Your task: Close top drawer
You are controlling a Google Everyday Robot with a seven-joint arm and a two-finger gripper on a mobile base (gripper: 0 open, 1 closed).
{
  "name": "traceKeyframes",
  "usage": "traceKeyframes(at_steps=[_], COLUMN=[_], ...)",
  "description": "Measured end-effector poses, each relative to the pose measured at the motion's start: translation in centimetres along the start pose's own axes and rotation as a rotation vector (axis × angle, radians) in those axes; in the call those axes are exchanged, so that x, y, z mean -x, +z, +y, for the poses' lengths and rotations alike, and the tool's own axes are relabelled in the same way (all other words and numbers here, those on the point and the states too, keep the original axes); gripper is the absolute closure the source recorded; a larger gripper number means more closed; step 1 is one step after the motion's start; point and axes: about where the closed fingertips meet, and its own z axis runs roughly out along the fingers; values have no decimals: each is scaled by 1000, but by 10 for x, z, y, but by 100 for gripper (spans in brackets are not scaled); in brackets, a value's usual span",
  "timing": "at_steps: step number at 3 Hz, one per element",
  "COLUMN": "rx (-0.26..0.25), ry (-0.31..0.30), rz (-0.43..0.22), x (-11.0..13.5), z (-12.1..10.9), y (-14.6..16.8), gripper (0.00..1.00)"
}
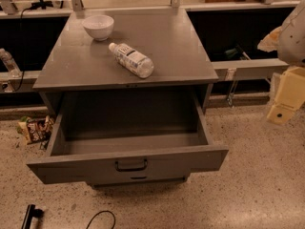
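Plainly the top drawer (pixel 127 164) stands out; open floor (pixel 250 187) separates its right corner from gripper (pixel 284 104) (grip unreadable)

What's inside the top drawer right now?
Only bare grey floor shows in the top drawer; its shadowed back, under the cabinet top, is hidden. The hand hangs off to the right.

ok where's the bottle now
The bottle lies on its side on the cabinet top, right of the white bowl, behind the open top drawer; the gripper hangs at the camera view's right edge.
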Motion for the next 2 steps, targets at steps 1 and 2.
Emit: traceKeyframes(at_steps=[1,2], rx=[0,-3], ry=[0,17], rz=[0,-24], x=[0,2], z=[0,8], y=[0,20], gripper=[0,18])
